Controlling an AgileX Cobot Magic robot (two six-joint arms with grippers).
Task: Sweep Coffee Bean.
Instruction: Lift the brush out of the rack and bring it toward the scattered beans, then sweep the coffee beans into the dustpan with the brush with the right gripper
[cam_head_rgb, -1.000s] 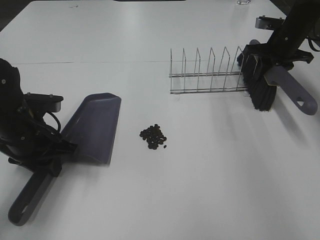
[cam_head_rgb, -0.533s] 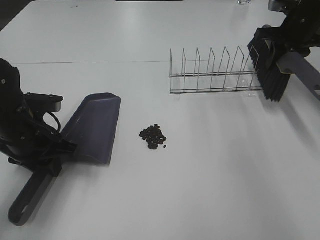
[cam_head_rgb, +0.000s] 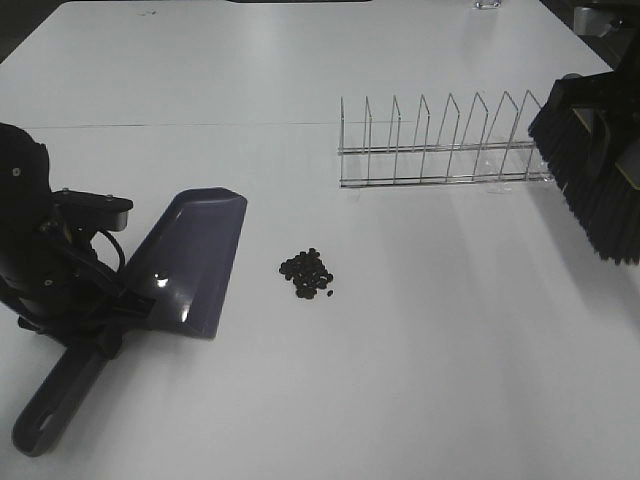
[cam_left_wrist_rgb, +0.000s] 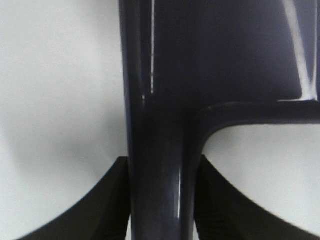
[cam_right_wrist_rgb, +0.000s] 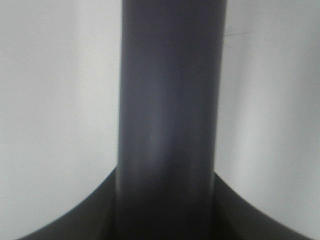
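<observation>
Coffee beans: a few dozen tiny dark oval coffee beans (cam_head_rgb: 308, 274) lie in one tight heap on the white table (cam_head_rgb: 400, 400). They are near the dustpan's long open edge and well apart from the brush. The heap is unchanged from a second ago.

Dustpan: the purple-grey plastic dustpan (cam_head_rgb: 195, 262) has its handle pointing toward the near-left corner of the high view. It has shifted slightly since the earlier frame, and a bright glint now shows at its rear wall. It is possibly tipped a little, but the view does not settle whether its lip touches the table.

Left gripper: the left gripper (cam_left_wrist_rgb: 161, 200) is clamped on the dustpan's handle, with a black finger pressed against each side just behind the pan.

Brush: the hand brush with dense black bristles (cam_head_rgb: 590, 190) was at the end of the rack a second ago. It now hangs at the right edge of the high view, clear of the rack, with its bristles pointing down.

Right gripper: the right gripper (cam_right_wrist_rgb: 167, 215) is closed around the brush's dark rounded handle (cam_right_wrist_rgb: 167, 100).

Rack: the chrome wire plate rack (cam_head_rgb: 440, 140) stands empty beyond the beans and has not moved.
</observation>
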